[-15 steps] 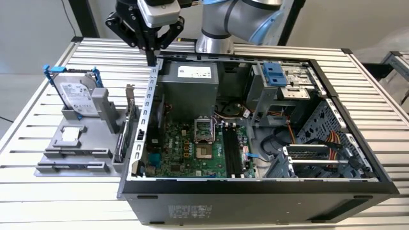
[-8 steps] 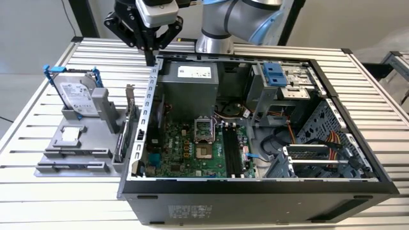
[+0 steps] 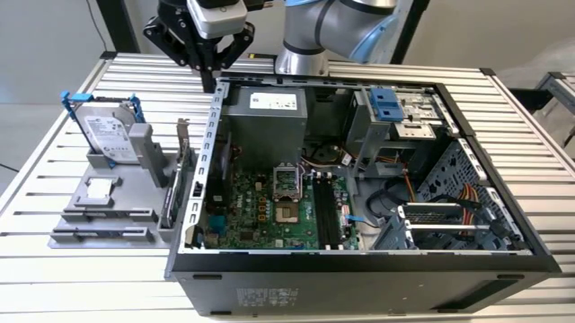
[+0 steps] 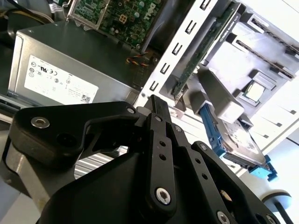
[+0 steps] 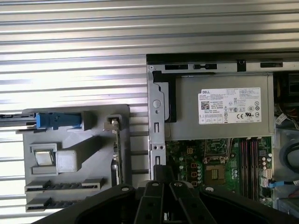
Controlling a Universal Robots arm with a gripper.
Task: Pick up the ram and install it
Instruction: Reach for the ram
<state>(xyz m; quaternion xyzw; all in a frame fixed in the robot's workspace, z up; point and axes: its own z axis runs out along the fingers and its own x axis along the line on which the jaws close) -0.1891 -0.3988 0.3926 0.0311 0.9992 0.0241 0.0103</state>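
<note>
My black gripper (image 3: 209, 68) hangs shut with nothing in it, high above the slatted table behind the open computer case (image 3: 193, 202). Its closed fingertips also show in the first wrist view (image 5: 163, 171) and the second wrist view (image 4: 156, 106). On the exterior view's left stands a grey holder (image 3: 85, 185). Two low slots at its front each hold a thin dark strip seen edge-on (image 3: 104, 217) (image 5: 65, 185). These look like the ram, though I cannot tell for sure. The green motherboard (image 3: 260, 208) lies inside the case, with long black memory slots (image 3: 325, 212) beside the processor socket.
The holder also carries a silver hard drive with blue rails (image 3: 106, 138), a small chip (image 5: 43, 157) and a tall card standing on edge (image 3: 184, 168). The case holds a grey power supply (image 3: 265, 118), a drive cage (image 3: 395, 114) and loose cables (image 3: 404, 188).
</note>
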